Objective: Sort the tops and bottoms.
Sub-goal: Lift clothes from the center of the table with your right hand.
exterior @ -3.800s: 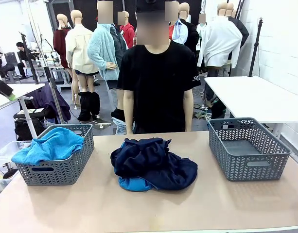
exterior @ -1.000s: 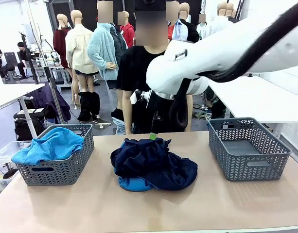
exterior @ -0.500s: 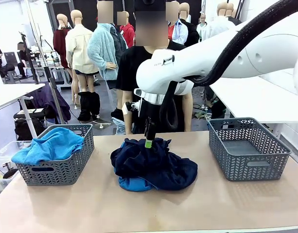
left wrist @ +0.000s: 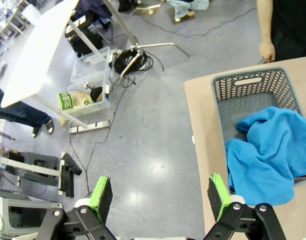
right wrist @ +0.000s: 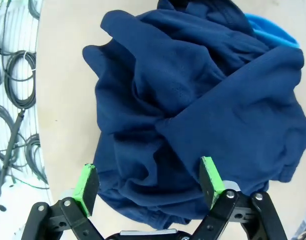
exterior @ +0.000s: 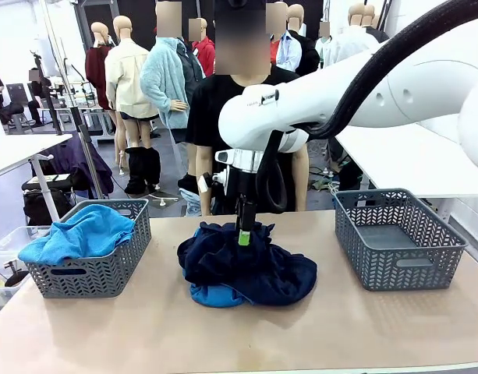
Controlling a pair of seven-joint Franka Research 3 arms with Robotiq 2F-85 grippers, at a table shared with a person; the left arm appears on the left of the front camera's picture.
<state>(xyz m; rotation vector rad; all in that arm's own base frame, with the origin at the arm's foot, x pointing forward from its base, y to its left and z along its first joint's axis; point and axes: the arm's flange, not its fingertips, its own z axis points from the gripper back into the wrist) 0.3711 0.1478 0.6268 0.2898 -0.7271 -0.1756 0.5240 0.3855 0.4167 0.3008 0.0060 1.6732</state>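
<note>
So there's a tan worktop (exterior: 145,335) with a person in a black T-shirt (exterior: 211,117) standing at the far side. The big white right arm (exterior: 363,86) reaches in from the right and across the middle.

Dead centre on the worktop is a heap of dark navy soft fabric garments (exterior: 246,261), the bottoms. A bright sky-blue knit shirt (exterior: 211,294) pokes out from under its near left edge, and the right wrist view catches that same blue at the far corner (right wrist: 272,32) of the navy heap (right wrist: 192,100).

At the left end sits a grey plastic mesh basket (exterior: 90,276) with another sky-blue shirt (exterior: 83,234) bunched inside and spilling over the rim. A matching grey mesh basket (exterior: 398,269) sits at the right end.

The right hand (exterior: 242,234) points straight down at the top of the navy heap. Its green pads are spread wide either side of a fold, gripping nothing (right wrist: 149,177). Can't tell if the tips actually press into the cloth.

The left hand (left wrist: 158,195) is also released. It hangs over the floor just left of the worktop, with the left basket (left wrist: 242,82) and its blue shirt (left wrist: 267,150) in sight.

Writing-wise, there's small dark print on the right arm's shell and a green-and-white packet (left wrist: 73,100) in a clear floor bin, both too small to read.
</note>
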